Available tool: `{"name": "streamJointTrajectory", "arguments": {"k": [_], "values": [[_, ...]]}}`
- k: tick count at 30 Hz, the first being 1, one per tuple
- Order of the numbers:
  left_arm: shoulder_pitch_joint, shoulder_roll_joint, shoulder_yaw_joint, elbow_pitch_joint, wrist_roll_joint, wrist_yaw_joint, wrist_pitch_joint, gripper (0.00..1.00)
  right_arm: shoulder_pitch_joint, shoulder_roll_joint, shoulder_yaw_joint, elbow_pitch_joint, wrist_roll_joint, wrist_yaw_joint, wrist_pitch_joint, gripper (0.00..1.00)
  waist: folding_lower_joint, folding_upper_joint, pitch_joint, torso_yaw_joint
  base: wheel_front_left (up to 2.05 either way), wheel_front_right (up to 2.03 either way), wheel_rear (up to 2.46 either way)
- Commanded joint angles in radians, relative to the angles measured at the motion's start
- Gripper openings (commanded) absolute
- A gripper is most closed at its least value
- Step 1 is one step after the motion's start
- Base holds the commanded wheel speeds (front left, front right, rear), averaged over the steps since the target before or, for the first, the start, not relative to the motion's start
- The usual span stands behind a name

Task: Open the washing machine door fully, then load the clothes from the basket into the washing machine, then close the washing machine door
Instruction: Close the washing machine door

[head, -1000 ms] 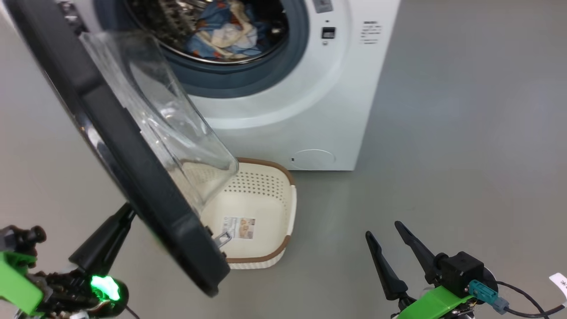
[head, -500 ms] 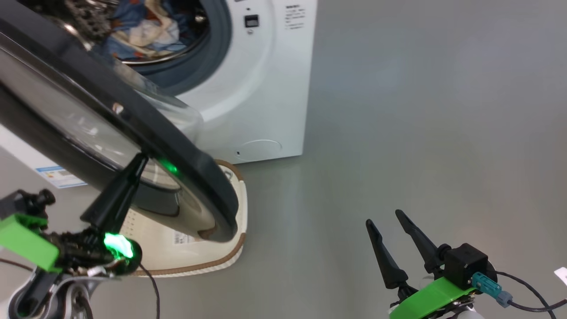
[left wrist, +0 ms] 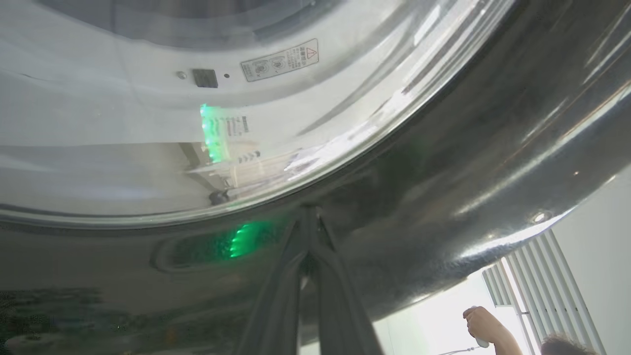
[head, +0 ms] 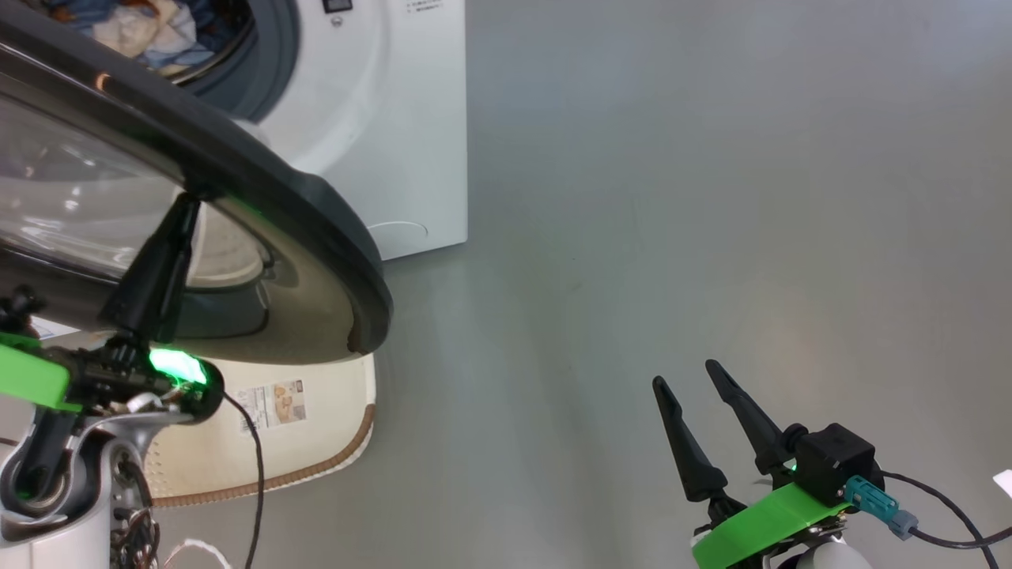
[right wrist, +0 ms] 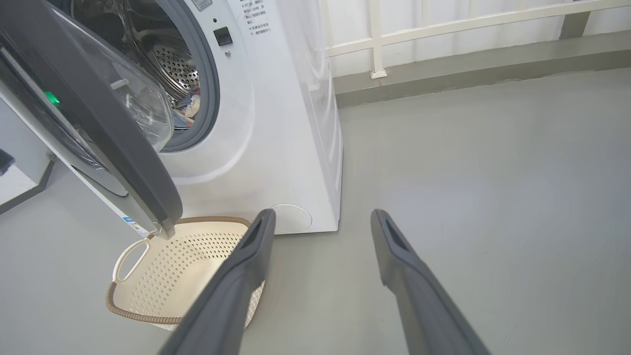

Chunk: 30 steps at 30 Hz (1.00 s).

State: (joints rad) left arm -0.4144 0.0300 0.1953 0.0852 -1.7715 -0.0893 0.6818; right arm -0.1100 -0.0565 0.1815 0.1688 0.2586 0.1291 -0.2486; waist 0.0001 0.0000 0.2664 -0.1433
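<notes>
Smooth grey floor [head: 672, 197] spreads across the room, and a white railing [right wrist: 443, 29] runs along the far wall in the right wrist view. On this floor stands the big white boxy front-loading washing machine [head: 395, 118], with a round cap [head: 399, 231] low on its front.

Its large round glossy black door [head: 300, 213] hangs partly open, swung out at an angle from the front. The bulging clear glass bowl window [right wrist: 143, 108] faces the grey rubber gasket [right wrist: 212, 88] and the perforated steel drum [right wrist: 172, 69]. Inside the drum lie the clothes [head: 150, 32], light blue fabric with cream-white parts.

The small cream-white perforated plastic basket [head: 332, 395] with a brown woven rim sits on the floor just in front of the machine. The door's lower edge hangs above it, and a label [head: 273, 403] shows on its floor.

The left gripper [head: 186, 205] is clenched, its two long dark fingers pressed together with nothing between them. Their tips touch the door's shiny outer face just below the window's edge, as the left wrist view shows [left wrist: 308, 212]. A green light [head: 175, 365] glows at that wrist.

The right gripper [head: 685, 374] hangs above the bare floor well to the right of the machine. Its jaws are spread wide and hold nothing.

A person's raised hand [left wrist: 480, 323] shows at the lower right of the left wrist view.
</notes>
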Motion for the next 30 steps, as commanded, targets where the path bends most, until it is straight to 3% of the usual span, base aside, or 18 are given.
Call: {"name": "streamJointTrajectory", "arguments": {"k": [1, 19, 30], "values": [[-0.031, 0.021, 0.03, -0.012, 0.008, -0.014, -0.004, 0.0, -0.031, 0.006, 0.024, -0.02, 0.019, 0.002, -0.011, 1.0, -0.0001, 0.0, 0.011, -0.011, 0.0, 0.0, 0.0], [0.058, 0.021, 0.065, 0.033, 0.007, -0.04, -0.05, 0.0, -0.029, 0.006, 0.022, -0.014, 0.032, 0.002, -0.013, 1.0, -0.0001, 0.0, -0.063, 0.049, 0.0, 0.0, 0.0], [0.237, 0.02, 0.057, -0.036, -0.054, -0.041, -0.183, 0.0, 0.001, 0.006, 0.03, 0.005, 0.046, 0.002, -0.013, 1.0, -0.0001, 0.0, -0.153, 0.09, 0.0, 0.0, 0.0]]}}
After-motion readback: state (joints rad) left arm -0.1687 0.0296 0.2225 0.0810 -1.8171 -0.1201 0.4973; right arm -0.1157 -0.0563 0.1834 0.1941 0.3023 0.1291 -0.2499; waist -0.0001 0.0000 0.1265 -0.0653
